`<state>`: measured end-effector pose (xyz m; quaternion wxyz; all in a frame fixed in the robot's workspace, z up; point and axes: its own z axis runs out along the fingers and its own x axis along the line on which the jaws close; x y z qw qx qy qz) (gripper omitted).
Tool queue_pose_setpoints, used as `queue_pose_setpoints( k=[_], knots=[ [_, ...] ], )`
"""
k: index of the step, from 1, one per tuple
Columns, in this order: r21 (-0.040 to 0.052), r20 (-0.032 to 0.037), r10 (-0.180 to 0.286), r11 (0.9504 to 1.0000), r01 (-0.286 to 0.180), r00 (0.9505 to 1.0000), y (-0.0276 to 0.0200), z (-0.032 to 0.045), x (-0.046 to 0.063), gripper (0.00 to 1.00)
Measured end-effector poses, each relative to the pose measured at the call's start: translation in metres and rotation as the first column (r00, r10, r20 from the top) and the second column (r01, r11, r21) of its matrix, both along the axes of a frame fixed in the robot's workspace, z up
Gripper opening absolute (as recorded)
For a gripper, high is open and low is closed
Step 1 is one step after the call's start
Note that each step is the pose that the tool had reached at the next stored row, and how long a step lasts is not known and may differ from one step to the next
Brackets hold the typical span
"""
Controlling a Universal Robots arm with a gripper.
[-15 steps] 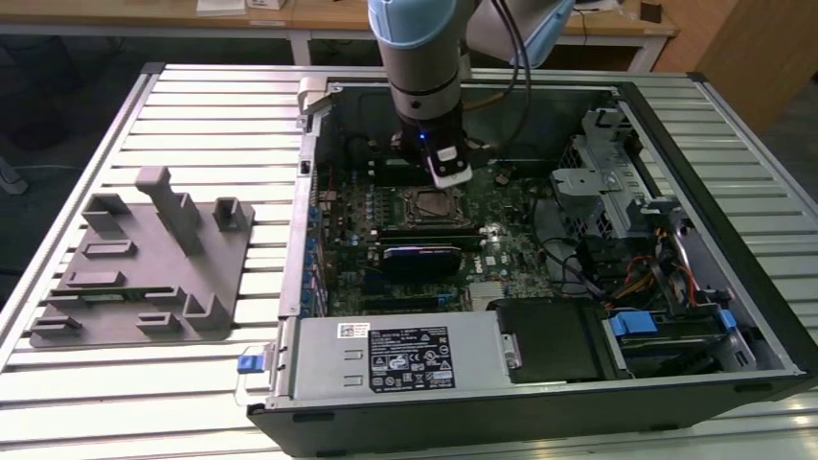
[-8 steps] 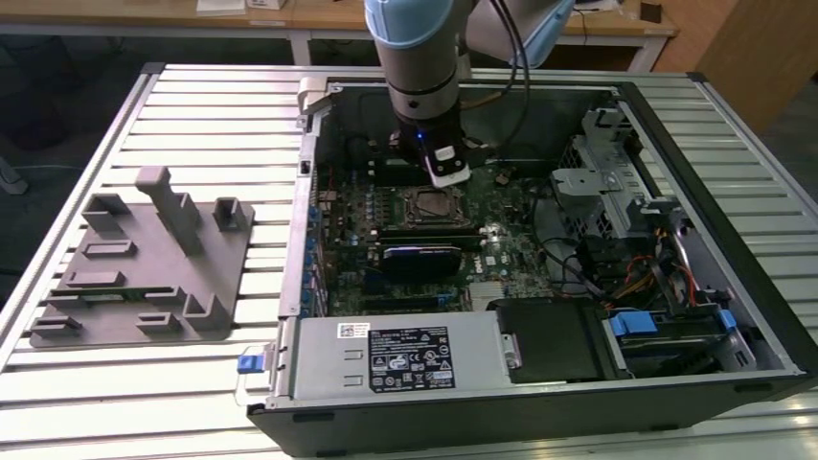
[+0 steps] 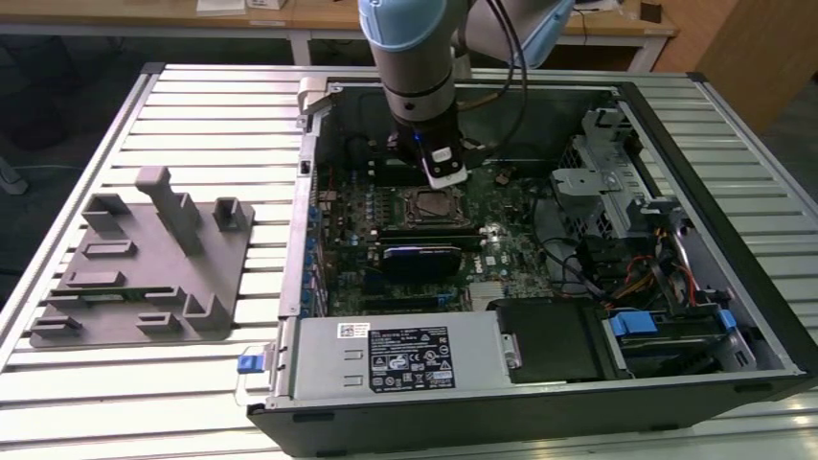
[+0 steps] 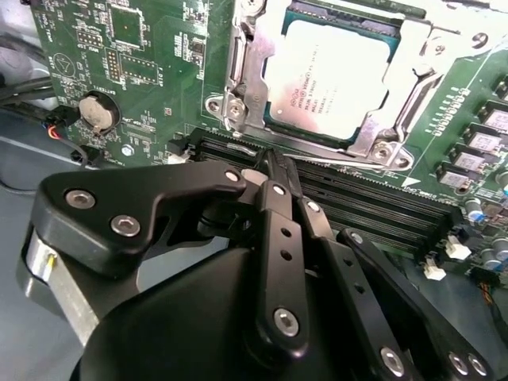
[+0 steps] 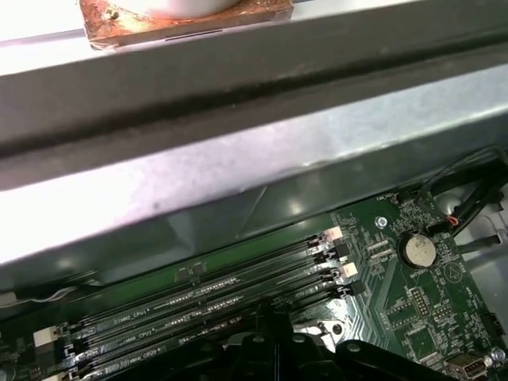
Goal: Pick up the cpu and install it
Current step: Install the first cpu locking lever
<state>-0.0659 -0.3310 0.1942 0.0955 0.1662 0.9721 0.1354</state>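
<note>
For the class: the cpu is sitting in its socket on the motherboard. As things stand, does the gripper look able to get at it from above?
Probably yes. The cpu lies face-up in the socket, its top uncovered though the metal frame borders its edges. The gripper, jaws closed and empty, hangs just beside it over the memory slots, with nothing between them.

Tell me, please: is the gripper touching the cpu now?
Apart. In the second wrist view the gripper, fingers closed together, ends over the memory slots, while the cpu sits in its socket beyond.
</note>
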Motion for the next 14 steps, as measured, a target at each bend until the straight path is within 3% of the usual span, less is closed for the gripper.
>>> queue_pose_setpoints(
  k=[14],
  knots=[
    [0.0000, 0.0321, 0.000, 1.0000, 0.000, 0.9995, -0.0046, -0.0029, 0.0000, 0.11]
  ],
)
